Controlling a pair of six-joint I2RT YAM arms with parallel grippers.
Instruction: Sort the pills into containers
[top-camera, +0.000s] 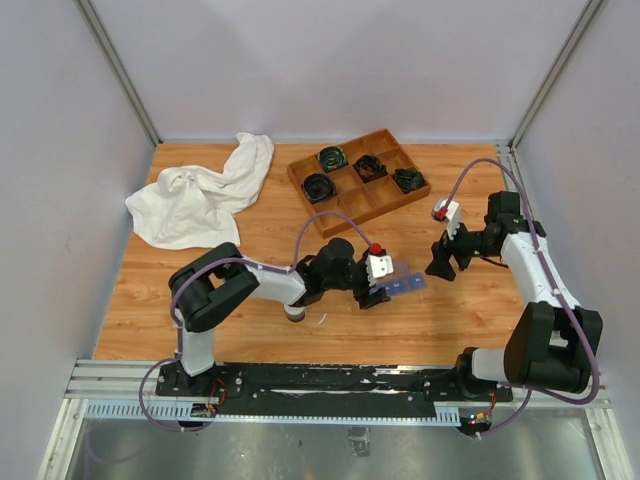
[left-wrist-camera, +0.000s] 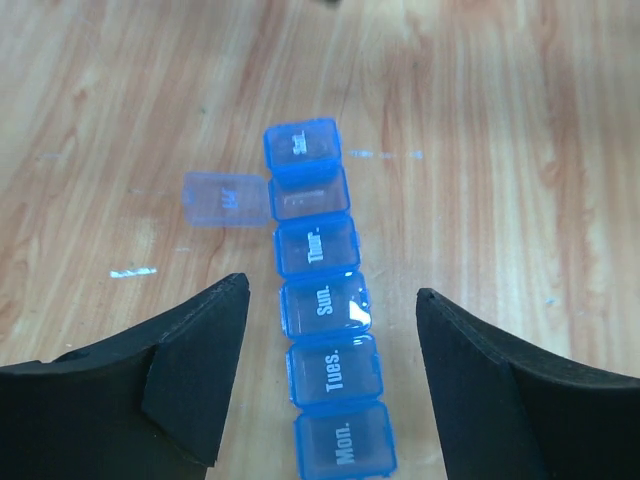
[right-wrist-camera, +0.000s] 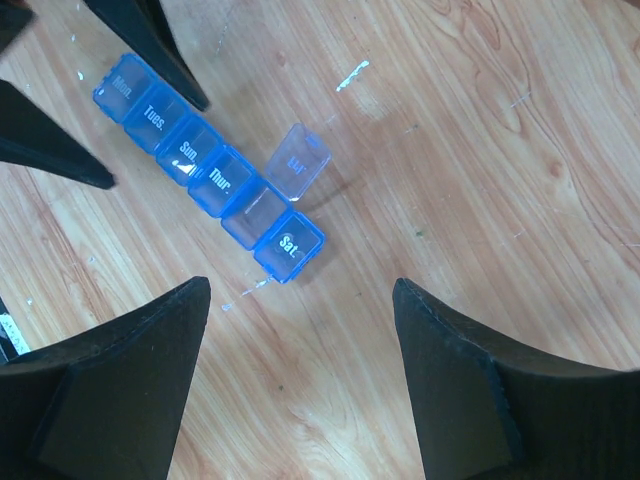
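**Organizer flanked by spread left gripper**

A white cloth (top-camera: 200, 195) and a wooden tray (top-camera: 358, 177) holding black cables (top-camera: 332, 157) are seen at the far side of the table (top-camera: 450, 320), well apart from both grippers. The organizer (left-wrist-camera: 320, 300) is a translucent blue strip of six cells, marked Mon., Tues., Sun., Thur. and Sat. The cell beside Sat. is uncovered, its lid (left-wrist-camera: 225, 198) flipped out sideways. The Mon.-to-Sun. end is flanked by the left gripper (left-wrist-camera: 330, 370), spread wide and not touching it. The right gripper (right-wrist-camera: 300, 380), likewise spread, is held near the Sat. end, apart from it.
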